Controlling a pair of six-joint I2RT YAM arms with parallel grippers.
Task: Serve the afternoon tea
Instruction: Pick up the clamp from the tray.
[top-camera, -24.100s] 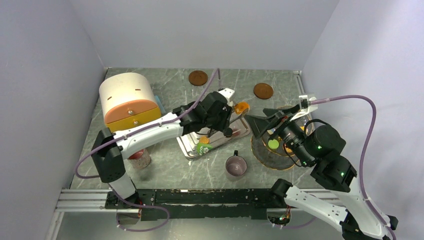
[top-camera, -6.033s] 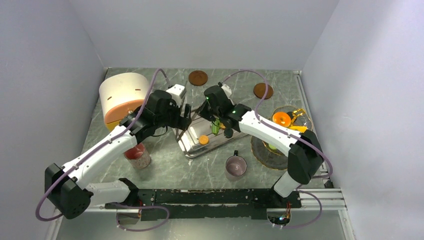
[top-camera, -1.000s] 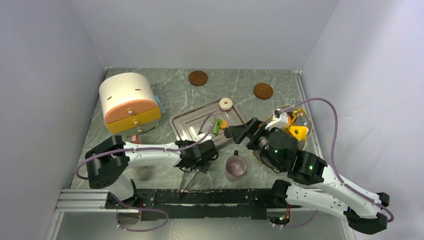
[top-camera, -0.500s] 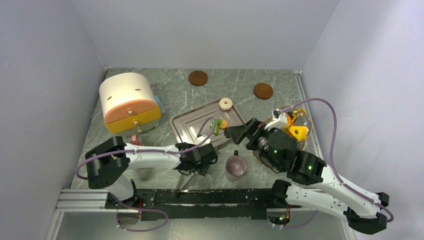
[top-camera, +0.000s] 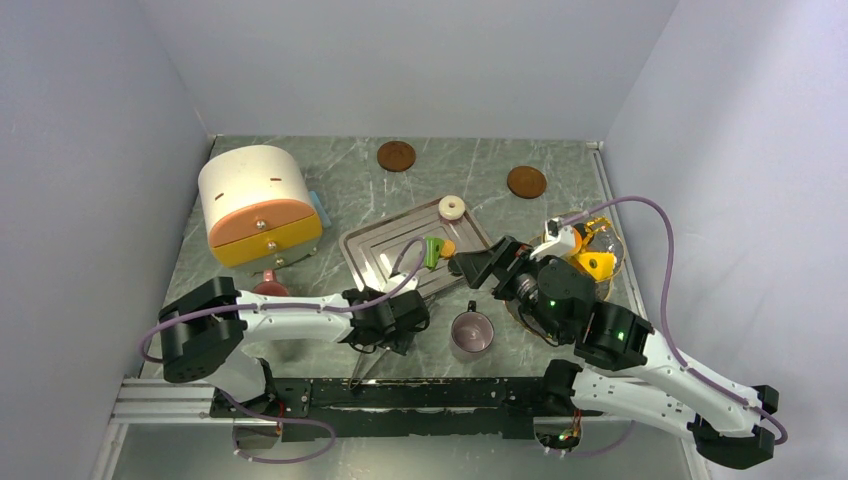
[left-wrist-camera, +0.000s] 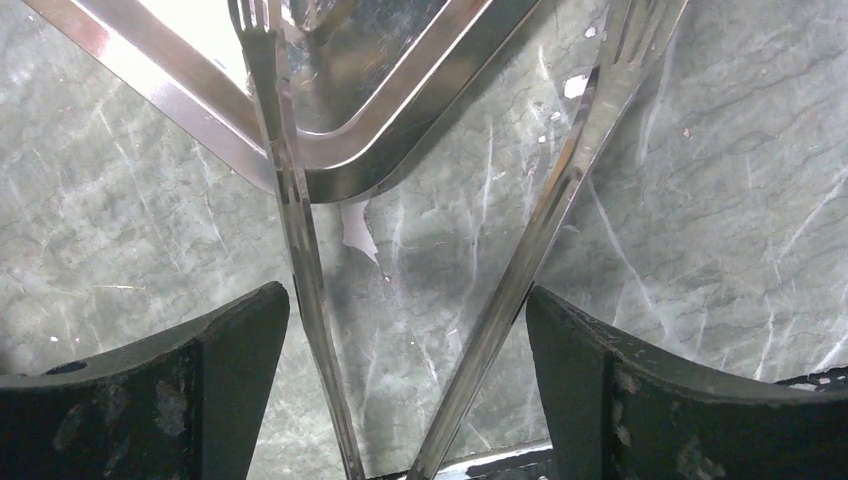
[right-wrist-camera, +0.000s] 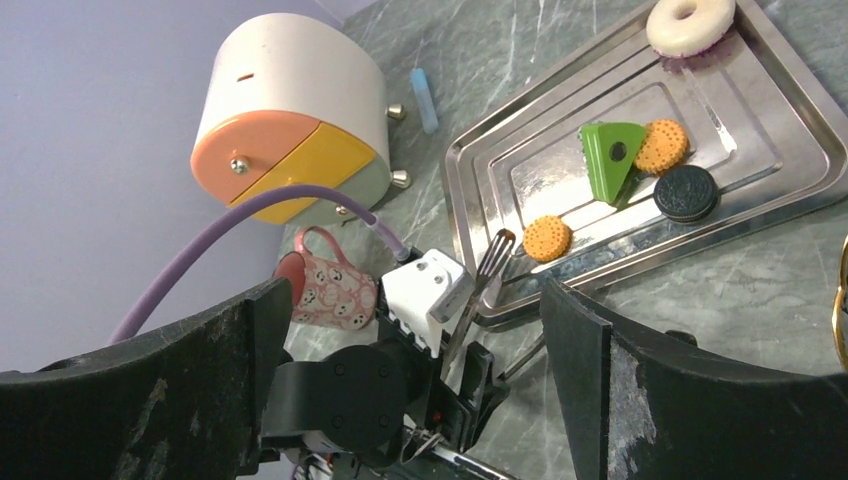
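Hovering low at the lower left of the overhead view, my left hand (left-wrist-camera: 405, 305) has its fingers (left-wrist-camera: 230, 345) spread wide apart. They straddle two steel forks (left-wrist-camera: 545, 225) that lie in a V on the grey marbled tabletop (left-wrist-camera: 700, 200); one crosses the rim of the rectangular steel tray (right-wrist-camera: 545, 175). On that tray sit orange round biscuits (right-wrist-camera: 547, 237), a green wedge (right-wrist-camera: 610, 160), a black round biscuit (right-wrist-camera: 685, 192) and a cream ring (right-wrist-camera: 690, 25). Just below the tray's lower right corner stands the small pinkish-grey metal mug (top-camera: 471, 333). My right hand (top-camera: 478, 258), right of centre, gapes wide and holds nothing.
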